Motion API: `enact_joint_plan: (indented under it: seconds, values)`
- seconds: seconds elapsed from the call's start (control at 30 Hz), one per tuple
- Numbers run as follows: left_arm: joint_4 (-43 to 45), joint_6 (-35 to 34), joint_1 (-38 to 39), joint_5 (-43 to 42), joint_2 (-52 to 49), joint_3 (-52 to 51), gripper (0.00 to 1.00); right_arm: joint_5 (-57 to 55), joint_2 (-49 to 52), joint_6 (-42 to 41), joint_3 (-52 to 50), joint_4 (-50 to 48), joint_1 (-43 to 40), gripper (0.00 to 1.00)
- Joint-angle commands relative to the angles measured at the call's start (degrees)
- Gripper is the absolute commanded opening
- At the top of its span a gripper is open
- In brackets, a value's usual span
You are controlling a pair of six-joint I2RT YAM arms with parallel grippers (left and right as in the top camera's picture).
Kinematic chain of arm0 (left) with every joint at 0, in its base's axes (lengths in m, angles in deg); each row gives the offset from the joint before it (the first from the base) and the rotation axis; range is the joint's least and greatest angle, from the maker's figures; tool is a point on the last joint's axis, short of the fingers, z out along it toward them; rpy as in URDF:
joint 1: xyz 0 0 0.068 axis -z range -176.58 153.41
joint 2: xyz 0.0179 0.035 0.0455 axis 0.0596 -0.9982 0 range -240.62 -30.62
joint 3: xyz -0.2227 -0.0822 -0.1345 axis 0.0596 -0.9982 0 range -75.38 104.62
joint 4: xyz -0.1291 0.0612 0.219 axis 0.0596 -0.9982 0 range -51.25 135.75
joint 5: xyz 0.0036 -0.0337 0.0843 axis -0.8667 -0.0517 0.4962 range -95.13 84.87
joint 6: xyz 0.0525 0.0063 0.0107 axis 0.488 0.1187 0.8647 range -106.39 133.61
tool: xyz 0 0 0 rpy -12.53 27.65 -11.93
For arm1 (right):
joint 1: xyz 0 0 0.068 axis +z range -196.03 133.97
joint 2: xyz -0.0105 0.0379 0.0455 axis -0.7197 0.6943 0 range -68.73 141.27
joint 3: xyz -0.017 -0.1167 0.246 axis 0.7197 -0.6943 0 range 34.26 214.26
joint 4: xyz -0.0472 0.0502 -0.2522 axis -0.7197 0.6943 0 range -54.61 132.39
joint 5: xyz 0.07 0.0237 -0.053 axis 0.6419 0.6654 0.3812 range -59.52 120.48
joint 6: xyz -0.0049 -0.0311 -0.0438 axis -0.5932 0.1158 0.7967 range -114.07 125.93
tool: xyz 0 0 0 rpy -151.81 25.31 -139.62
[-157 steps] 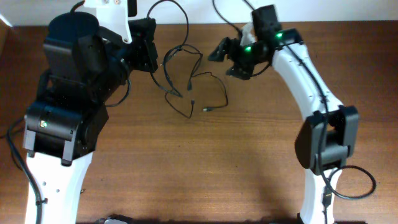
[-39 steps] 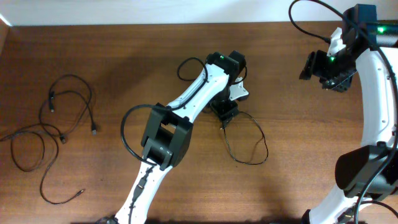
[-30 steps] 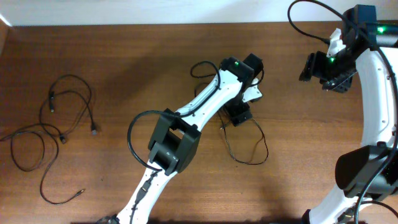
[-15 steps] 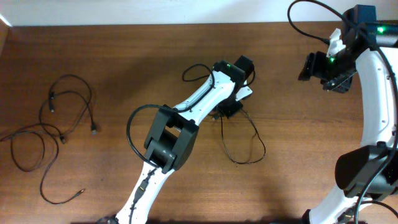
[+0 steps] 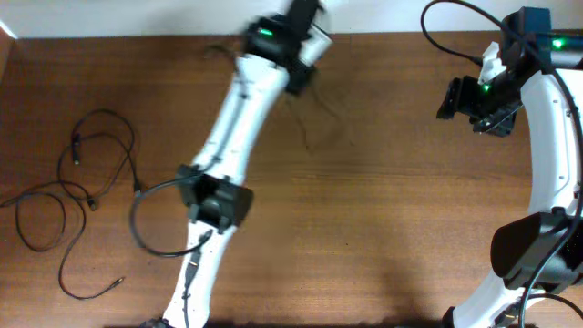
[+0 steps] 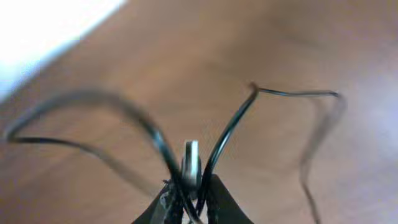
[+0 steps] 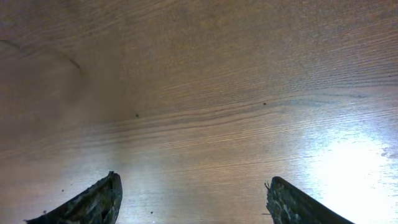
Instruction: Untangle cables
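My left gripper (image 5: 301, 77) is at the far edge of the table, blurred by motion. It is shut on a thin black cable (image 6: 230, 124) with a metal plug (image 6: 191, 163) between its jaws (image 6: 189, 199). The cable trails off it over the wood as a faint blur (image 5: 314, 123). Other thin black cables (image 5: 82, 182) lie loosely looped at the left side of the table. My right gripper (image 5: 465, 100) hangs at the far right, open and empty, its jaws (image 7: 193, 199) over bare wood.
The white wall edge (image 5: 137, 18) runs along the far side of the wooden table (image 5: 383, 228). The right arm's thick black cable (image 5: 446, 32) loops near the far right corner.
My left arm has swung from the table's middle to the far edge, carrying the cable off the wood. The right arm has moved to the far right. The cables at the left have not moved.
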Motion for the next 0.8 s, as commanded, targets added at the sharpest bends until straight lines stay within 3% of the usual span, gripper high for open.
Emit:
enact_joint_plan:
  seconds: [0.0, 0.03, 0.13, 0.2, 0.27, 0.3, 0.33, 0.47, 0.63, 0.73, 0.77]
  values:
    - [4.79, -2.03, -14.78, 1.05, 0.94, 5.88, 0.07, -0.50, 0.09, 0.61, -0.17, 0.09, -0.26, 0.75]
    - [8.31, -3.26, -19.71, 1.01, 0.92, 5.84, 0.01, -0.50, 0.09, 0.61, -0.17, 0.13, -0.26, 0.76]
    - [21.33, -4.68, -31.32, 0.81, 0.79, 5.70, 0.00, -0.50, 0.09, 0.61, -0.17, 1.36, -0.26, 0.76]
    - [26.32, -4.68, -37.64, -1.05, -0.70, 4.00, 0.05, -0.50, 0.09, 0.61, -0.17, 2.19, -0.26, 0.76]
    - [26.97, -4.66, -41.44, -9.35, -5.55, 1.79, 0.13, 0.70, 0.09, 0.57, -0.17, 2.25, -0.26, 0.76]
    - [26.95, -4.68, -42.34, -11.34, -8.96, 0.92, 0.41, 1.95, 0.09, 0.57, -0.17, 2.25, -0.24, 0.76]
    - [26.75, -5.77, -42.66, -13.27, -11.54, 0.33, 0.99, 2.08, 0.09, 0.57, -0.17, 2.32, -0.24, 0.76]
    - [21.33, -9.22, -42.84, -14.71, -14.45, 1.68, 0.99, 2.08, 0.09, 0.59, -0.17, 2.43, -0.26, 0.76]
    - [13.86, -10.84, -43.65, -14.71, -2.64, 6.29, 1.00, 2.08, 0.09, 0.61, -0.17, 2.58, -0.24, 0.76]
    - [2.89, -8.44, -43.65, -16.00, 3.17, 6.29, 0.99, 2.19, 0.09, 0.63, -0.15, 2.64, -0.24, 0.76]
    - [-0.39, -8.44, -43.65, -19.32, 4.90, 6.34, 0.99, 4.15, -0.07, 3.63, 0.13, 3.13, -0.07, 0.95]
